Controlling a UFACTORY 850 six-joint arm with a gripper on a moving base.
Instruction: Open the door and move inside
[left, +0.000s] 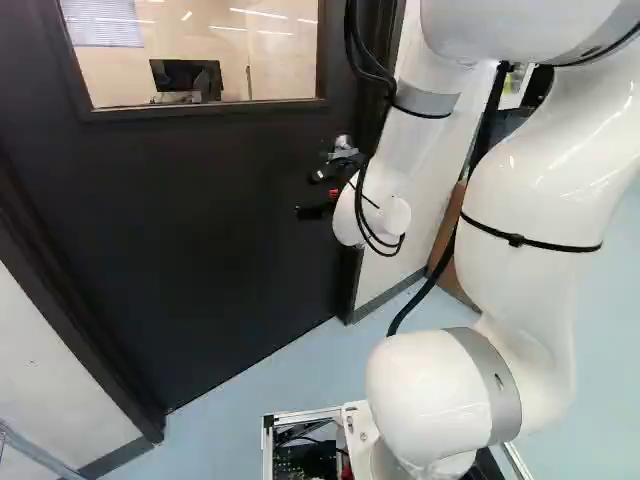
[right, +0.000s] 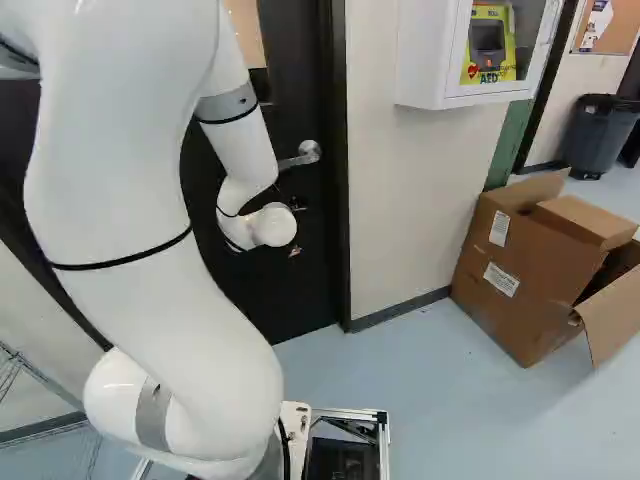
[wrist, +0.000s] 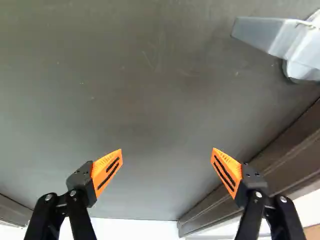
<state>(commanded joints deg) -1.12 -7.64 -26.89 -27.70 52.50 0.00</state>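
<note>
In the left base view my gripper is in front of the dark door, just below its lever handle. The silver handle also shows in the right base view, above the arm's wrist. Seen from the wrist, my gripper has its two orange-padded fingers wide apart with nothing between them. The flat door lies ahead of them, and the handle is off to one side, beyond the fingers. The door looks closed in its dark frame.
A window is set in the door's upper part. Right of the doorway come a pale wall, a white wall cabinet and cardboard boxes on the floor. A grey bin stands farther back.
</note>
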